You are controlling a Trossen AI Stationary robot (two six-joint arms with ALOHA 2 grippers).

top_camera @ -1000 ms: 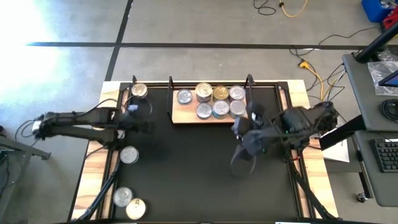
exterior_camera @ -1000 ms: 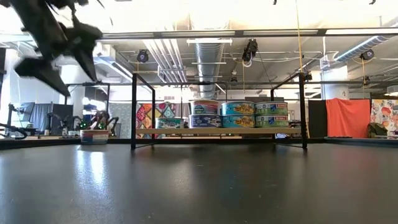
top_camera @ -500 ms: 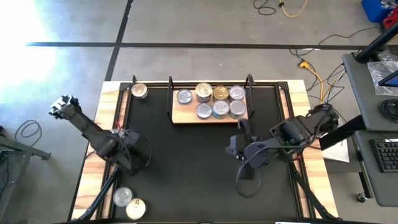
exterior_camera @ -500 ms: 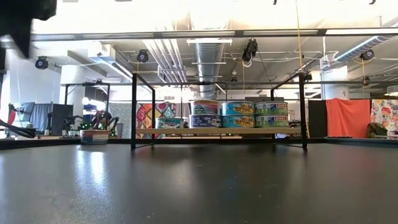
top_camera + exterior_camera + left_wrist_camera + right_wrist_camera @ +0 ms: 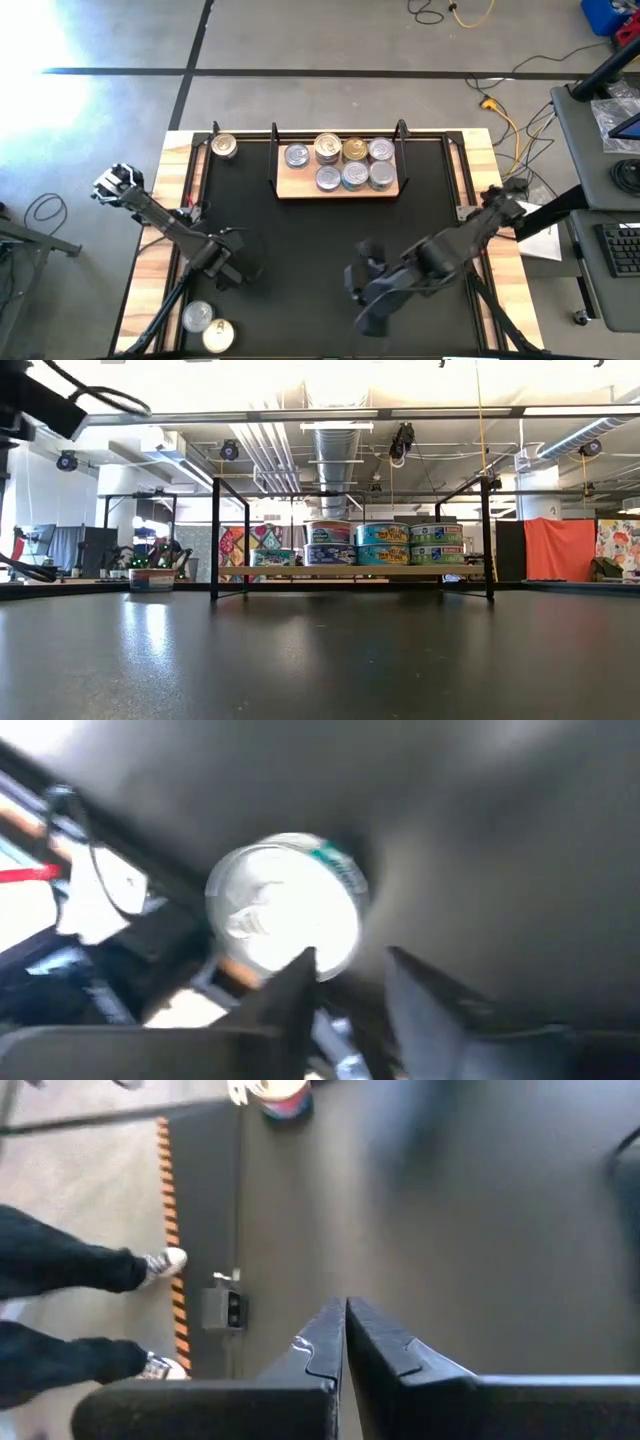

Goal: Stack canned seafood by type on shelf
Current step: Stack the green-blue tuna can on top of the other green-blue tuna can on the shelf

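Observation:
The shelf [image 5: 340, 186], a light-wood board with black wire posts, stands at the table's far middle. Several tins of canned seafood [image 5: 354, 175] stand on it, some stacked two high [image 5: 382, 544]. One loose tin [image 5: 222, 146] sits at the far left, and two [image 5: 197, 316] [image 5: 218, 333] lie at the near left corner. My left gripper [image 5: 228, 272] hangs over the near left of the table, open, with nothing between its fingers. A silver-lidded tin [image 5: 285, 915] lies just ahead of them. My right gripper [image 5: 345, 1330] is shut over the bare near middle [image 5: 362, 290]. My left gripper has one fingertip [image 5: 298, 970] showing over the near rim of the silver-lidded tin [image 5: 325, 960] in the blurred wrist view. I cannot tell whether it touches the tin. The tin stands flat on the table.
The black tabletop [image 5: 320, 240] between the shelf and the near edge is bare. Wooden rails and cables [image 5: 90, 910] run along the left edge. A person's legs and shoes [image 5: 150, 1265] show on the floor beyond the table, beside orange-striped tape [image 5: 165, 1170].
My left gripper has swung from the far left, beside the lone tin, toward the near edge, passing over the tin that lay at mid-left. My right gripper has gone from just near the shelf toward the near edge and somewhat leftward. No tin has visibly moved.

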